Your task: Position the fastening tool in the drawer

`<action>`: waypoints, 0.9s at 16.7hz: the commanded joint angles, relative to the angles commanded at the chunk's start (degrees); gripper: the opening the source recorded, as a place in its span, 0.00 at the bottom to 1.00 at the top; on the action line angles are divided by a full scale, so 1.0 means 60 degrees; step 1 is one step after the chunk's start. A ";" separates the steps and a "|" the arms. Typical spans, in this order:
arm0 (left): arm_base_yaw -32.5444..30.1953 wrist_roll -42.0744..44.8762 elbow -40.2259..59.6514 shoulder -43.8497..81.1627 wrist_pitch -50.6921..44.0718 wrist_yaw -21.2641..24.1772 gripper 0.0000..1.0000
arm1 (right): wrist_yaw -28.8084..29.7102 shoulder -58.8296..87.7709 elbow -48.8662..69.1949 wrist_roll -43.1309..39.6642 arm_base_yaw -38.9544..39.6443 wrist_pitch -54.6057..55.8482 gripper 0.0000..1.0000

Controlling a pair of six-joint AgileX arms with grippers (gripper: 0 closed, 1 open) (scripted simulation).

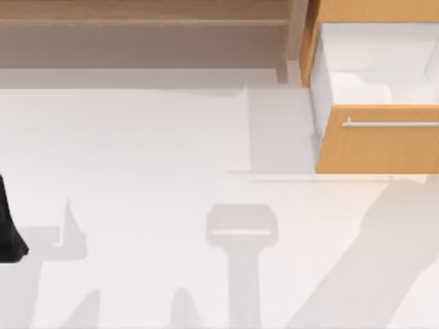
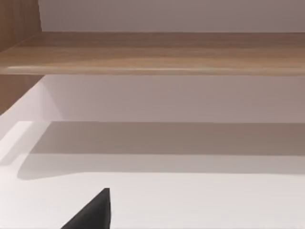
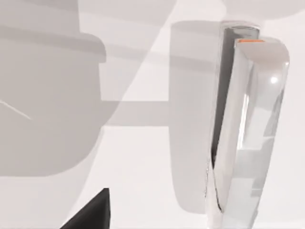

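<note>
The drawer point(image 1: 374, 147) stands pulled open at the table's back right, with a light orange-brown front, a thin silver bar handle point(image 1: 391, 124) and a white inside. In the right wrist view the fastening tool point(image 3: 245, 129), a glossy white and silver piece with a small orange mark at one end, lies on the white table. A dark tip of my right gripper point(image 3: 90, 212) shows at that view's edge, apart from the tool. My left arm point(image 1: 10, 226) sits at the table's left edge, and a dark tip of its gripper point(image 2: 90, 212) is over bare table.
A long wooden shelf point(image 1: 137, 14) runs along the back of the table, also seen ahead of the left wrist as a wooden board point(image 2: 152, 50) over a white wall. Grey shadows cross the white tabletop point(image 1: 151, 137).
</note>
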 joint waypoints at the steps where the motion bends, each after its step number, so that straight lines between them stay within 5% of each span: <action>1: 0.0000 0.0000 0.0000 0.0000 0.0000 0.0000 1.00 | 0.0000 0.0000 0.0000 0.0000 0.0000 0.0000 1.00; 14: 0.0000 0.0000 0.0000 0.0000 0.0000 0.0000 1.00 | 0.0005 0.0586 -0.1055 0.0020 0.0013 0.1641 1.00; 15: 0.0000 0.0000 0.0000 0.0000 0.0000 0.0000 1.00 | 0.0005 0.0586 -0.1055 0.0020 0.0013 0.1641 0.92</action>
